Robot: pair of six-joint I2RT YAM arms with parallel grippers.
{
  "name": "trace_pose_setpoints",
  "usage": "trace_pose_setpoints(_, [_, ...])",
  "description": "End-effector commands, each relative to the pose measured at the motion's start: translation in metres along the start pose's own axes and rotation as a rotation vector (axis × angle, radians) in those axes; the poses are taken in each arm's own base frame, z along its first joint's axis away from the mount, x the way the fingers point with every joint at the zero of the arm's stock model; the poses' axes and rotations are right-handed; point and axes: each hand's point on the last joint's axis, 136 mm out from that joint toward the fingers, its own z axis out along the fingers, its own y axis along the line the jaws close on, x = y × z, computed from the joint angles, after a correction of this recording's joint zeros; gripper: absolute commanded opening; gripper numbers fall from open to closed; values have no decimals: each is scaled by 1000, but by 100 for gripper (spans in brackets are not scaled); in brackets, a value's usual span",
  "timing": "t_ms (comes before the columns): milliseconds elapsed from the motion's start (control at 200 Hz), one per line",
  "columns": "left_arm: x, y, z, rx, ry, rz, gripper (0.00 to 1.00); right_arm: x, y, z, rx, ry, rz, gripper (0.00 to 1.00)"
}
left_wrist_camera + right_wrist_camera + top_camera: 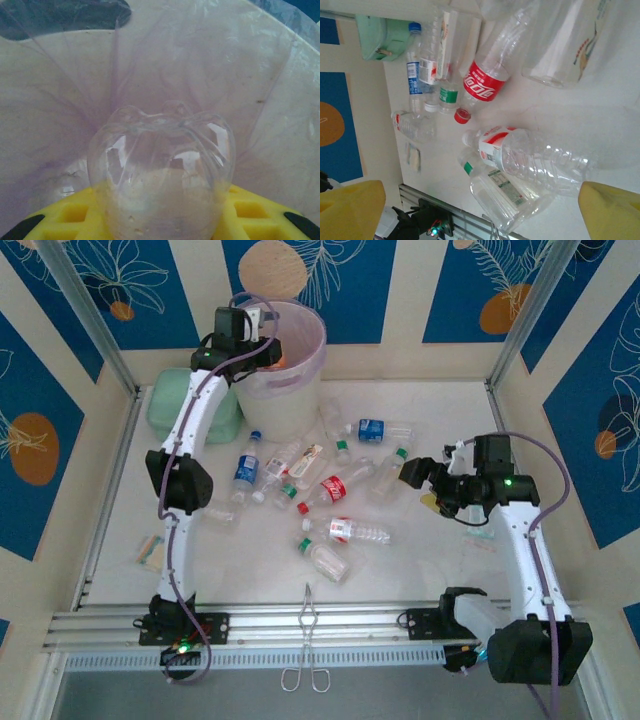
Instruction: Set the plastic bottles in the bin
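Note:
My left gripper hangs over the near rim of the white bin and is shut on a clear plastic bottle. The bottle's base points into the pinkish-lilac liner, between the yellow fingers. Several more bottles lie scattered on the table. They include a blue-label one, a red-label one and a white-capped one. My right gripper hovers open above the table's right side. Below it in the right wrist view lie the white-capped bottle and a green-banded bottle.
A mint-green case sits left of the bin under my left arm. A yellowish sponge block lies at the left. Metal tongs lie across the front rail. Patterned walls close in the table on three sides.

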Motion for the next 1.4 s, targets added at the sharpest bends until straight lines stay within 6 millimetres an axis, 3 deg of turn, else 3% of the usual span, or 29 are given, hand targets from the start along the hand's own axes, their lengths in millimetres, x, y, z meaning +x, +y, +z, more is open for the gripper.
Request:
trace_pose_setpoints(0, [8, -8, 0, 37, 40, 21, 46, 14, -14, -1, 45, 26, 31, 100])
trace_pose_setpoints(45, [8, -13, -2, 59, 41, 8, 62, 16, -25, 0, 94, 24, 63, 99])
trace_pose_setpoints(115, [5, -17, -6, 73, 37, 3, 79, 24, -40, 1, 150, 33, 127, 99])
trace_pose_setpoints(265, [-7, -23, -19, 79, 8, 16, 97, 51, -63, 11, 195, 73, 355, 99])
trace_pose_setpoints(380, [-20, -29, -33, 87, -26, 33, 100, 69, -74, 15, 225, 59, 482, 99])
trace_pose_setpoints(520, [-46, -43, -63, 104, -104, 69, 100, 92, -87, 23, 278, 28, 672, 99])
trace_pose_setpoints(610, [-70, -52, -94, 103, -176, 105, 100, 109, -93, 36, 295, 33, 792, 100])
trace_pose_setpoints(665, [-80, -57, -114, 97, -206, 124, 100, 113, -89, 50, 259, 45, 808, 95])
trace_pose_setpoints(780, [-87, -64, -156, 62, -225, 181, 100, 121, -88, 73, 239, 66, 845, 90])
trace_pose_setpoints(880, [-85, -71, -192, 35, -224, 251, 100, 113, -88, 81, 254, 23, 810, 92])
trace_pose_setpoints(981, [-62, -82, -218, 23, -179, 321, 100, 102, -81, 92, 220, 9, 803, 100])
trace_pose_setpoints(1071, [-26, -94, -228, 44, -112, 377, 100, 92, -76, 104, 202, 7, 801, 99])
trace_pose_setpoints(1216, [44, -106, -228, 104, 39, 392, 100, 77, -69, 119, 236, 26, 776, 99])
trace_pose_setpoints(1396, [122, -110, -212, 180, 166, 307, 100, 70, -70, 136, 282, 67, 784, 99])
